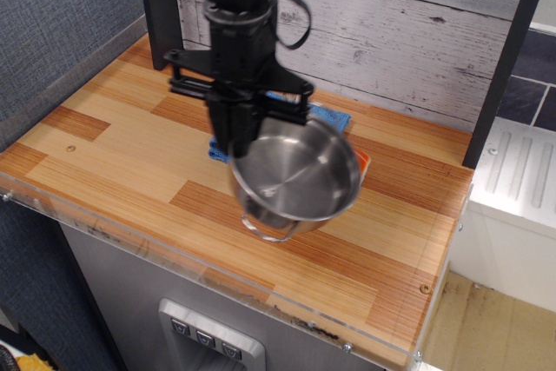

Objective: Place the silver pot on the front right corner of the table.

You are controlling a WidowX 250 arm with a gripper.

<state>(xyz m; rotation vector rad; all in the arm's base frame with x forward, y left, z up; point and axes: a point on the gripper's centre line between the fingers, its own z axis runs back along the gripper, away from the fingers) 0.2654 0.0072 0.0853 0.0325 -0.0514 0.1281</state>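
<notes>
The silver pot [297, 176] is shiny and round, tilted, and held in the air above the middle of the wooden table [113, 154]. My black gripper [236, 135] is shut on the pot's left rim and comes down from the top of the view. The pot hides most of the blue cloth and the orange sushi piece. The table's front right corner [408, 301] lies to the right of and below the pot.
A blue cloth [332, 116] shows behind the pot, and a sliver of the orange sushi piece [361, 161] at its right rim. A grey plank wall [400, 32] stands behind. A clear plastic strip [130, 241] runs along the front edge.
</notes>
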